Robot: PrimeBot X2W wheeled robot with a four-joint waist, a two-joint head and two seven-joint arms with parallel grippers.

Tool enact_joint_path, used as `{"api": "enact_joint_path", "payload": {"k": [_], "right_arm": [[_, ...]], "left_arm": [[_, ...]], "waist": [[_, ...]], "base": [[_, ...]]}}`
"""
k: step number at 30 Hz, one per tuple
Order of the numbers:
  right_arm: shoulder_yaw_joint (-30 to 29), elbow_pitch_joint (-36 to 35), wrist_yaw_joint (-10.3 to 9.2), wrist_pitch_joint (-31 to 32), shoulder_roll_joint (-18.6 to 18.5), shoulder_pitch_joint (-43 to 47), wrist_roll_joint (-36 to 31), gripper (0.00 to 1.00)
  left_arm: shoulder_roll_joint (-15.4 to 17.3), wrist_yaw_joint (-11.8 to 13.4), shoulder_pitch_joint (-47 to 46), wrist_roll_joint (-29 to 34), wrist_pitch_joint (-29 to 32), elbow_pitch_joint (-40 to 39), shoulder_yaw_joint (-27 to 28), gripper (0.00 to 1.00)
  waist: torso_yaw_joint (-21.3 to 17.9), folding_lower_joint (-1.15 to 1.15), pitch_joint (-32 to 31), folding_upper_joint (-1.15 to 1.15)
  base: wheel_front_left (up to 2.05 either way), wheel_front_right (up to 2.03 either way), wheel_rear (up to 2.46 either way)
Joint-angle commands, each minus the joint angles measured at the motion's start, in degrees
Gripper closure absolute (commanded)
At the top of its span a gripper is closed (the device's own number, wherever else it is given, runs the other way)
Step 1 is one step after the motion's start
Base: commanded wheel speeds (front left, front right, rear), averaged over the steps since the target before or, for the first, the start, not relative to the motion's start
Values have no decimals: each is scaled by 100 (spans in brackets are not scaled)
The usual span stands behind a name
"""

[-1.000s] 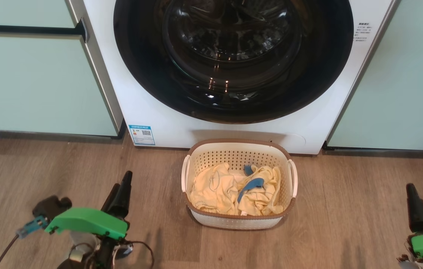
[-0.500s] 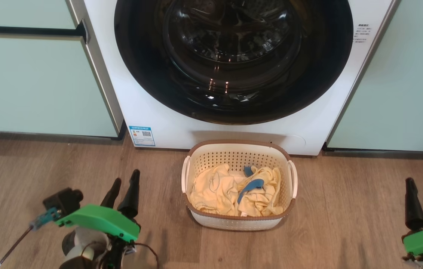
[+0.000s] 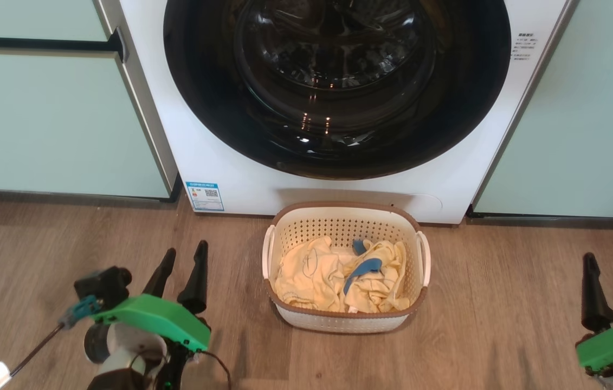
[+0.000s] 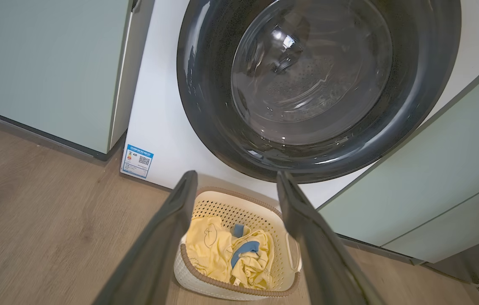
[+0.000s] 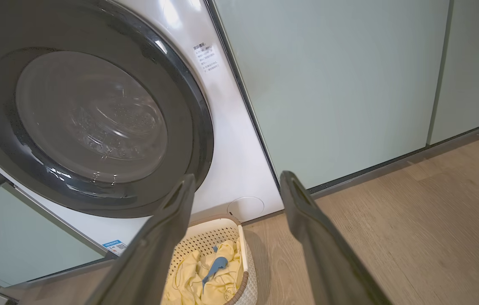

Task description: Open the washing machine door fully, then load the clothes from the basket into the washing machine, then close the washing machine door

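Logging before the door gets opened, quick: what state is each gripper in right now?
Left gripper: open, holding nothing.
Right gripper: open, holding nothing.

Blue-edged sticker point(image 3: 205, 196) on the lower corner of the washing machine point(image 3: 241, 187) front, just ahead of the left gripper point(image 3: 186, 248). It carries a QR code and a small coloured symbol; the wording is too small to read.

Text block point(image 3: 526, 47), small dark print on the same white front, far ahead of the right gripper point(image 3: 606, 262) and slightly to its left: illegible.

No brand name or number can be read.
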Motion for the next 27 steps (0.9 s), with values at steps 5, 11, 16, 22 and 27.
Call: {"api": "enact_joint_path", "payload": {"k": [5,11,16,22,27], "right_arm": [[113,-304,-12,-126,-154,-247,-504,0],[128,-388,-13,-174,-151,-242,-950,0],[127,-467,-14,-223,-155,-238,-1318,0],[129,-546,-15,-291,-161,-245,-1755,0],[147,-610,-15,-344,-163,-249,-2116,0]], "left_arm": [[130,23,-384,475,-147,-159,70,0],[127,23,-418,858,-249,-154,35,0],[120,22,-448,1171,-333,-143,7,0],[112,-4,-498,1491,-434,-118,-8,0],[104,-18,-535,1749,-519,-136,7,0]], "waist": [[-11,0,8,0],[-20,0,19,0],[-22,0,40,0],[-25,0,58,0],[-52,0,68,0]], "base": [[0,0,0],[0,0,0],[0,0,0],[0,0,0],[0,0,0]]}}
